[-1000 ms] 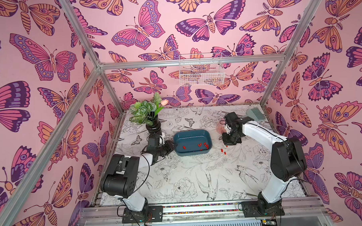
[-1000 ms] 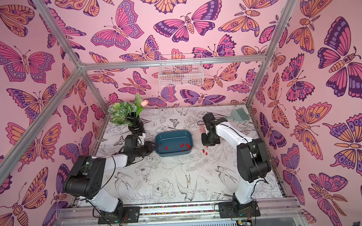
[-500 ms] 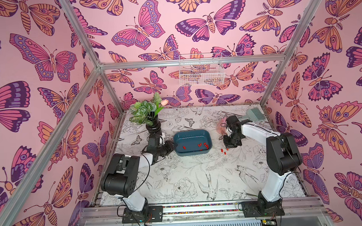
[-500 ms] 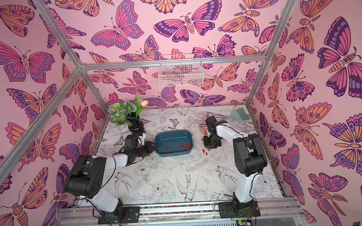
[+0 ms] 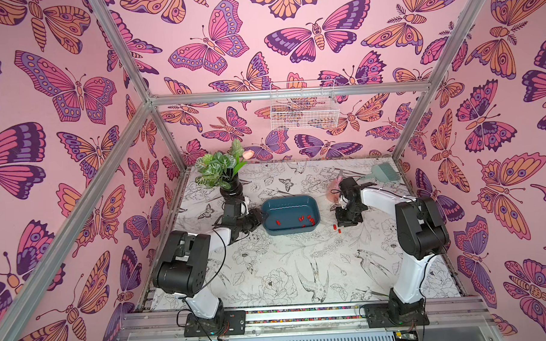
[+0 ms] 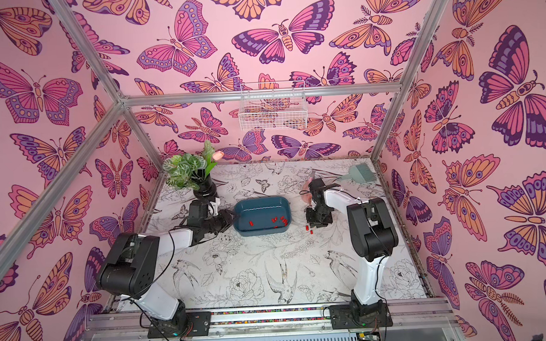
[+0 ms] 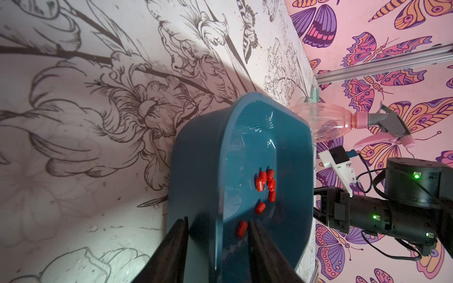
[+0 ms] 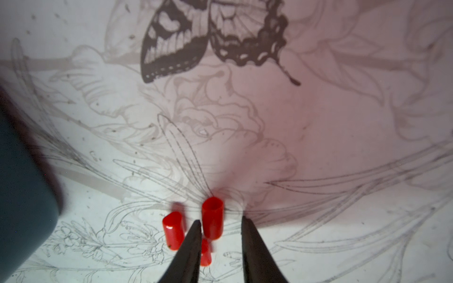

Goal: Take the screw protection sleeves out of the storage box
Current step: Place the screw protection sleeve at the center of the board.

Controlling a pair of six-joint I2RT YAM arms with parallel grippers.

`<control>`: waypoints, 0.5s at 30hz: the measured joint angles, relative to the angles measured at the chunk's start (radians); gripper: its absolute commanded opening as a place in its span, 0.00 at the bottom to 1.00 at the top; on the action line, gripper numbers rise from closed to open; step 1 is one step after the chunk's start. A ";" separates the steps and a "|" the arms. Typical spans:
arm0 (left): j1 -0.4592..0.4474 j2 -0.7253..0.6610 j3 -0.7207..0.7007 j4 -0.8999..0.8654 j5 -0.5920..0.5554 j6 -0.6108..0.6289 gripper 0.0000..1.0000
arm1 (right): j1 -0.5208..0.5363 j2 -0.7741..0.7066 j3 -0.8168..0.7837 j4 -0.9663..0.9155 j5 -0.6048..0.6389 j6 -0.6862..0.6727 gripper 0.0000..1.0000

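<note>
The teal storage box (image 5: pixel 288 197) (image 6: pixel 260 198) sits mid-table with several red screw protection sleeves (image 5: pixel 311 220) (image 7: pixel 266 183) inside. My left gripper (image 5: pixel 261 216) (image 7: pixel 217 220) is open and straddles the box's left end wall, one finger outside and one inside, with gaps on both sides. Just right of the box, my right gripper (image 5: pixel 342 222) (image 8: pixel 221 220) points down and is open. One sleeve (image 8: pixel 212 220) lies between its fingertips on the table, close to one finger and apart from the other. Two more sleeves (image 8: pixel 172 230) (image 5: pixel 337 229) lie beside it.
A potted plant in a black vase (image 5: pixel 225 173) stands behind the left gripper. A pink spray bottle (image 5: pixel 333 192) lies behind the right wrist, with a green brush (image 5: pixel 382 172) at the back right. A white wire basket (image 5: pixel 304 109) hangs on the back wall.
The right jaws have parted and a sleeve now rests loose on the table between them. The right elbow has swung inward. The left jaws have widened a little around the box wall.
</note>
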 measured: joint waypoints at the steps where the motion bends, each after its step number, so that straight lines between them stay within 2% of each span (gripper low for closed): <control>1: 0.000 0.000 0.004 -0.009 -0.001 0.003 0.48 | 0.000 -0.015 -0.002 -0.003 0.003 -0.004 0.37; 8: -0.012 -0.013 0.056 -0.149 -0.019 0.052 0.50 | -0.011 -0.185 -0.018 -0.021 0.018 -0.017 0.44; 15: -0.019 -0.059 0.253 -0.435 -0.105 0.173 0.51 | -0.038 -0.307 -0.075 -0.024 0.017 -0.023 0.44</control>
